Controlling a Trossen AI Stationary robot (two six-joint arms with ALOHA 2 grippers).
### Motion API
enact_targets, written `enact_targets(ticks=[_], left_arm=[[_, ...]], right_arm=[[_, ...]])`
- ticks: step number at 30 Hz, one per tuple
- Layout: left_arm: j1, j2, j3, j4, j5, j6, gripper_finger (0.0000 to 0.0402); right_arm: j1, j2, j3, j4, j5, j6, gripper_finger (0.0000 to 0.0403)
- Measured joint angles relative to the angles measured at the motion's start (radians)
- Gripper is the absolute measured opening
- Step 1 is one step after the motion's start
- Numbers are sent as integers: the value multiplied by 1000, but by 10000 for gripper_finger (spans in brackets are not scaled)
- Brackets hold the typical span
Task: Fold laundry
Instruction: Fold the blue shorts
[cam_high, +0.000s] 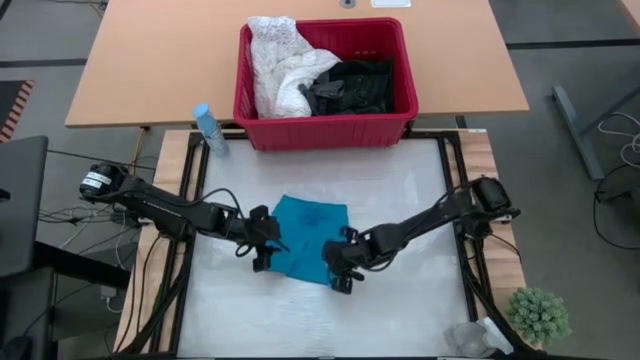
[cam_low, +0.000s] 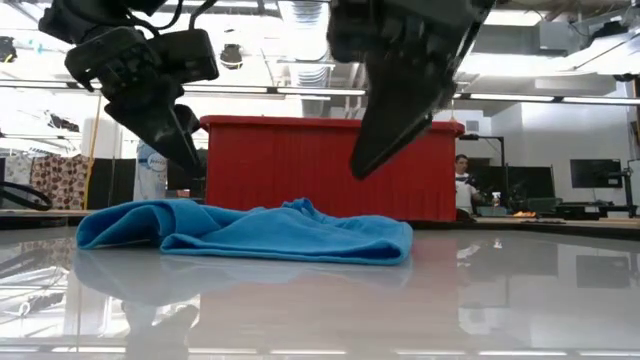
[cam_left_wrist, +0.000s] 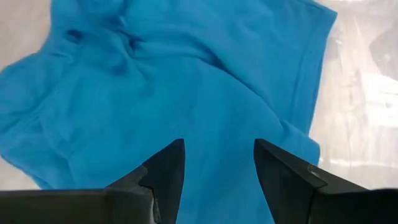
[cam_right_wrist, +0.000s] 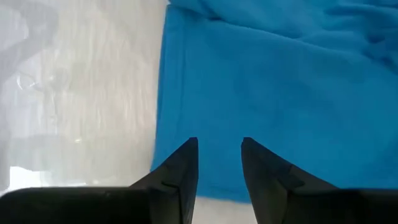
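A small teal garment (cam_high: 310, 236) lies rumpled on the white table top (cam_high: 400, 200), near its middle. My left gripper (cam_high: 262, 250) hovers open over the garment's left edge, fingers slanting down; in the left wrist view, teal cloth (cam_left_wrist: 186, 81) fills the space past the open fingers (cam_left_wrist: 217, 149). My right gripper (cam_high: 338, 266) hovers open over the garment's near right corner (cam_right_wrist: 186, 124), and its fingertips (cam_right_wrist: 219, 144) stand apart. In the low view both grippers (cam_low: 180, 140) (cam_low: 385, 140) hang clear above the cloth (cam_low: 250, 230).
A red slotted basket (cam_high: 325, 128) stands at the table's far edge, holding a white garment (cam_high: 280, 65) and black garments (cam_high: 350, 85). A pale blue bottle (cam_high: 210, 128) stands left of it. A small green plant (cam_high: 540, 316) sits at the near right corner. A person (cam_low: 462, 185) shows far behind.
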Motion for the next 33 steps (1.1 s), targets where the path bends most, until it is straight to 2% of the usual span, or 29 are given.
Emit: enact_targets(ticks=[5,9,13,20,33], left_arm=[[-2,0,-1,-8,8,-3,179],[-20,0,-1,-3,4,-3,160],[-45,19,-1,2,-17,-2,116],[-108,78,-1,52,-26,-19,9],[-157,117,-1,3,-78,-53,0]], right_arm=[[15,58,14,30,-46,18,140],[23,57,16,30,-56,19,135],[27,57,16,27,-51,19,132],[27,57,16,28,-42,29,132],[46,113,16,21,-62,69,132]])
